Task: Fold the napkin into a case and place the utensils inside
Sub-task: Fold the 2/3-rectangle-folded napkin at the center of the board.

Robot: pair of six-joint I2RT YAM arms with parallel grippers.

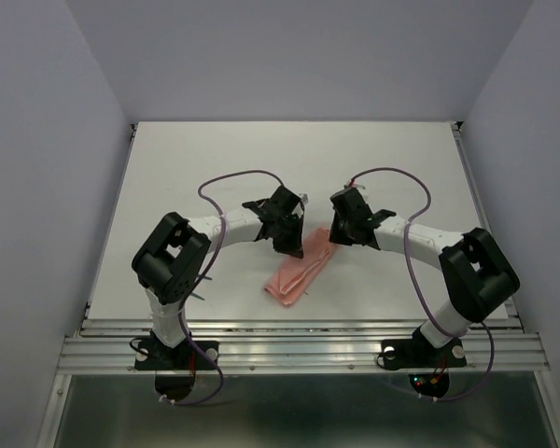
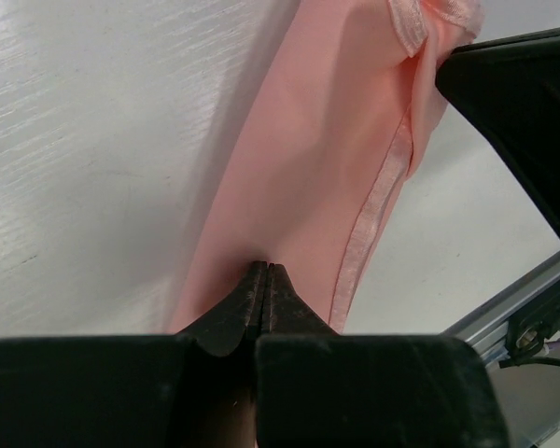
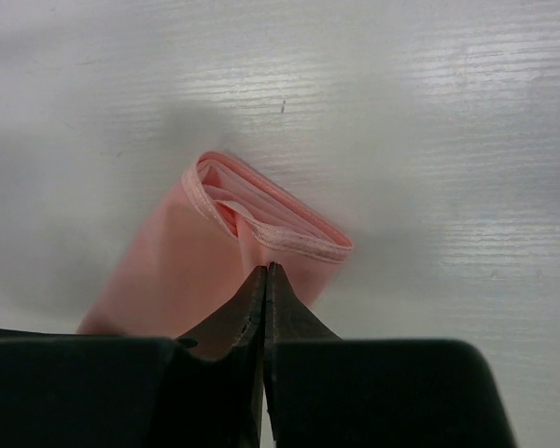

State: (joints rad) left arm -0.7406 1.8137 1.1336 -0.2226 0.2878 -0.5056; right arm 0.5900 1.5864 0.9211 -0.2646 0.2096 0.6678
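Observation:
The salmon-pink napkin (image 1: 294, 278) lies folded into a narrow layered strip, slanting across the near middle of the white table (image 1: 215, 168). My left gripper (image 1: 292, 250) is shut, its tips pinching the napkin (image 2: 299, 187) along the strip's middle. My right gripper (image 1: 339, 238) is shut too, its tips nipping the top layer just behind the napkin's (image 3: 168, 261) far end, where the hemmed layers gape. In the right wrist view the gripper (image 3: 266, 271) shows no gap; the same holds for the left gripper (image 2: 266, 268) in its own view. The utensils are partly in view beside the left arm, left of the napkin.
Purple cables (image 1: 233, 177) loop over both arms. A metal rail (image 1: 299, 331) runs along the table's near edge, close to the napkin's near end. Grey walls close in the table on three sides. A black part of the right arm (image 2: 523, 103) fills the left wrist view's upper right.

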